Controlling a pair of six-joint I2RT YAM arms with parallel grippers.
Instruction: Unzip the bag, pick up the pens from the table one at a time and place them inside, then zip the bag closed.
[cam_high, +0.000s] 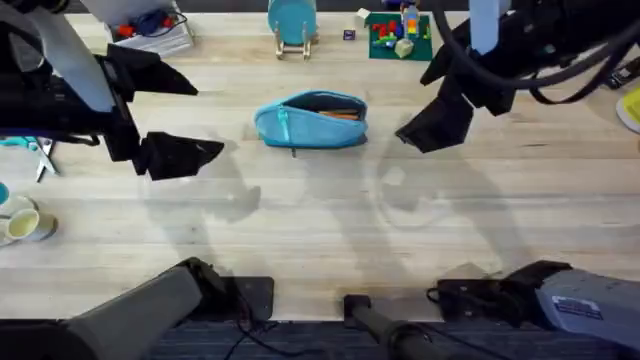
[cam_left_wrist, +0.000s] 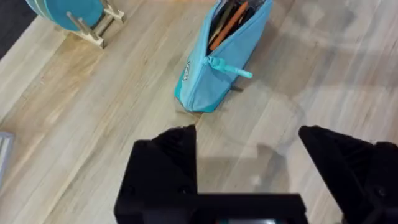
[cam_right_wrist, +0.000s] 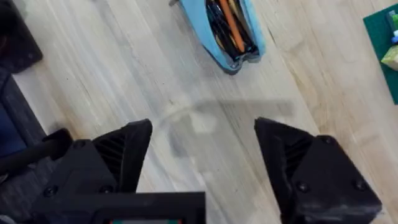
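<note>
Bag (cam_high: 311, 122) lying on the surface (cam_high: 330, 230), zipper open, pens (cam_right_wrist: 227, 25) already inside; left pincer (cam_high: 185, 155) and right pincer (cam_high: 430, 125), both wide and empty, flank the bag, presumably poised for zipping it closed

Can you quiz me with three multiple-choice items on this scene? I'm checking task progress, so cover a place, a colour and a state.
1. Where is the orange pen?
A. Inside the bag
B. On the bare table
C. In the left tool

2. What colour is the bag?
A. Red
B. Light blue
C. Black

3. How is the bag's zipper?
A. Fully closed
B. Open
C. Torn off

Answers:
1 A: the orange pen lies inside the bag, not on the table.
2 B: its fabric is light blue in the overhead view.
3 B: the top gapes, showing the contents; the left tool and right tool both stand open and hold nothing.
</note>
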